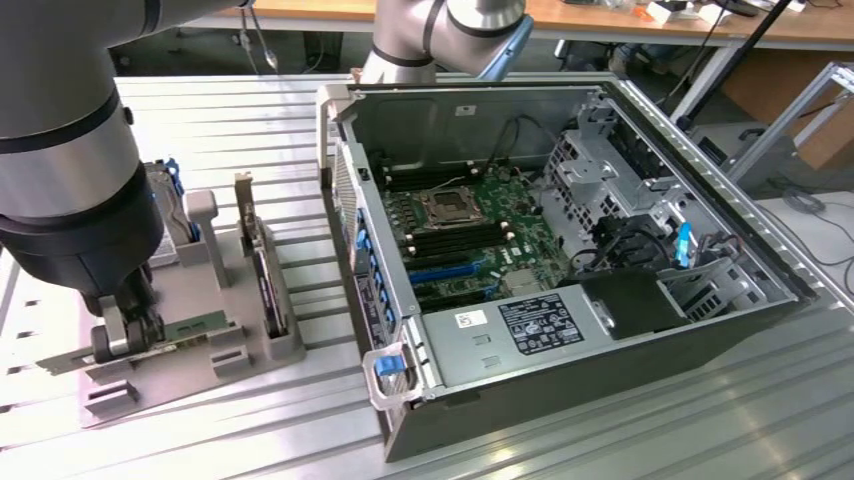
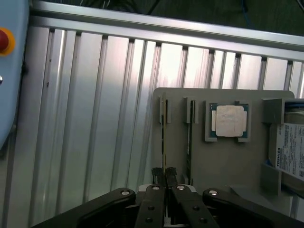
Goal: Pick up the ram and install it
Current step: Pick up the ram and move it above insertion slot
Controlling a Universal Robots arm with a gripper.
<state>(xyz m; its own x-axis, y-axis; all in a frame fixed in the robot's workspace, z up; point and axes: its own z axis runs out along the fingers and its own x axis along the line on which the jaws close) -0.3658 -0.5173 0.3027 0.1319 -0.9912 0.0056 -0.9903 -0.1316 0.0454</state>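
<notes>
Pinching the long, narrow, thin green circuit-board ram (image 2: pixel 164 137) by its upper edge, between the black fingers (image 2: pixel 172 178) of the dark metal gripper (image 2: pixel 165 175), pressed nearly together on its two faces. Holding it on edge in the air above the pale grey plastic holder block (image 2: pixel 223 166), probably gripping across the thin side for a straight upward pull. Working well apart from the open grey metal computer case (image 1: pixel 454 125), lying with its green motherboard (image 1: pixel 487 235) exposed. Not touching the square silver processor chip (image 2: pixel 230 120) lying flat nearby.
</notes>
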